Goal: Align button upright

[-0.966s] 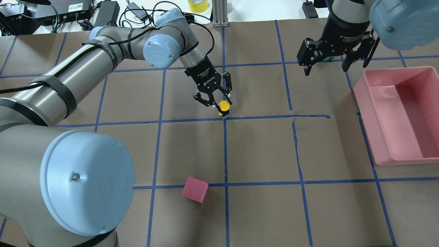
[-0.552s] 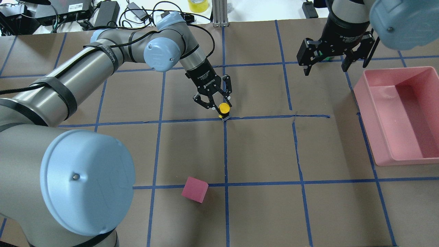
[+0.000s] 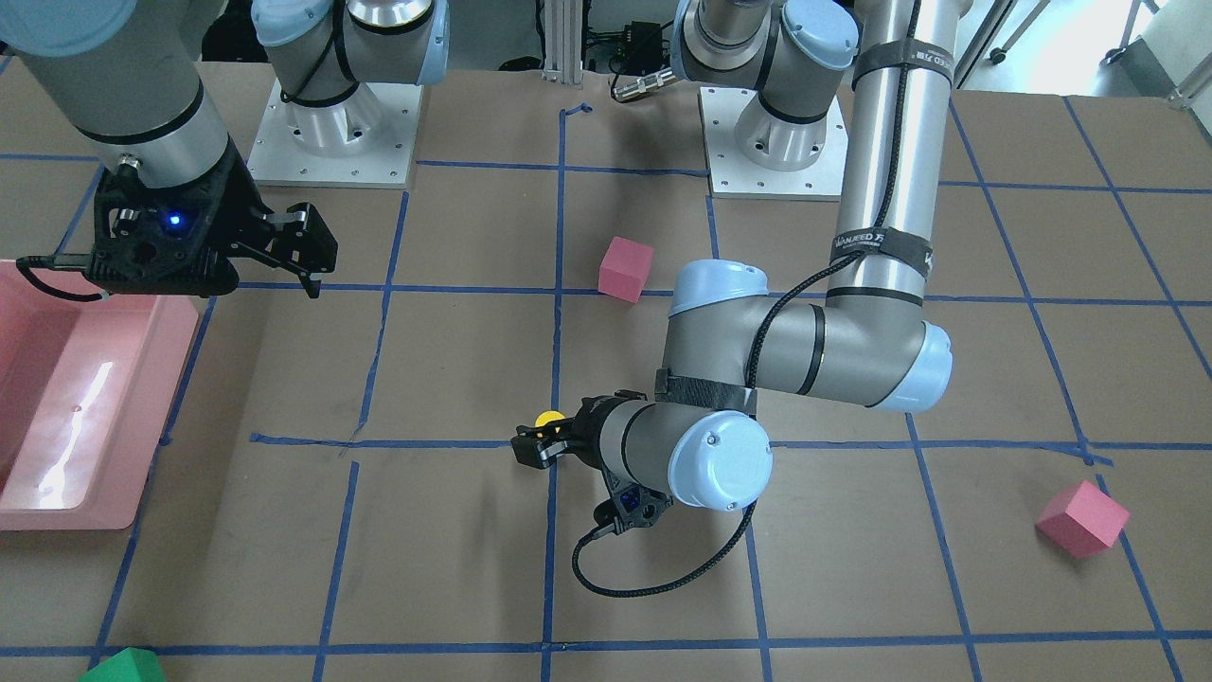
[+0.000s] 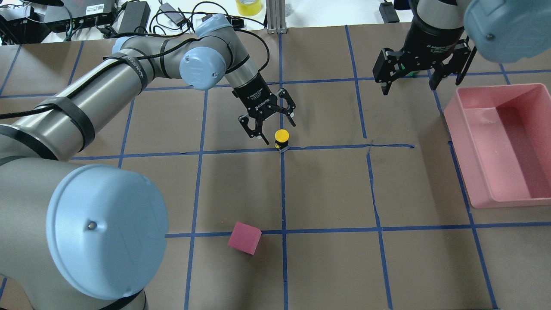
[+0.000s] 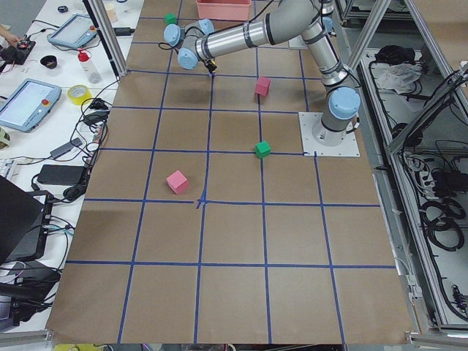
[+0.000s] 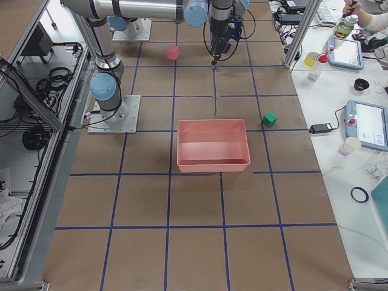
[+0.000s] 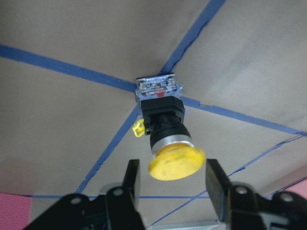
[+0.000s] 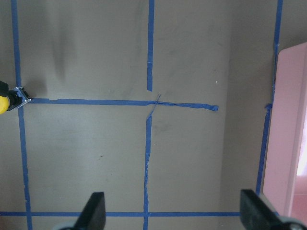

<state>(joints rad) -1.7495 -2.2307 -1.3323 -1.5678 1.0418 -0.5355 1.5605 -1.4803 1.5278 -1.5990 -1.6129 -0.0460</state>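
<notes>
The button (image 4: 282, 137) stands upright on a crossing of blue tape (image 4: 310, 147), yellow cap up. Just beyond it hangs the left gripper (image 4: 274, 130), jaws spread and touching nothing. Farther right, the right gripper (image 8: 172, 215) hovers wide open beside the pink bin (image 4: 486, 150), whose bare floor shows.

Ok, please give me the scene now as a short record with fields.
button: upright on a blue tape crossing, yellow cap up
left gripper: open, straddling the cap, not touching
right gripper: open, empty, above the table near the pink bin
task state: button appears upright, nothing holds it
</notes>
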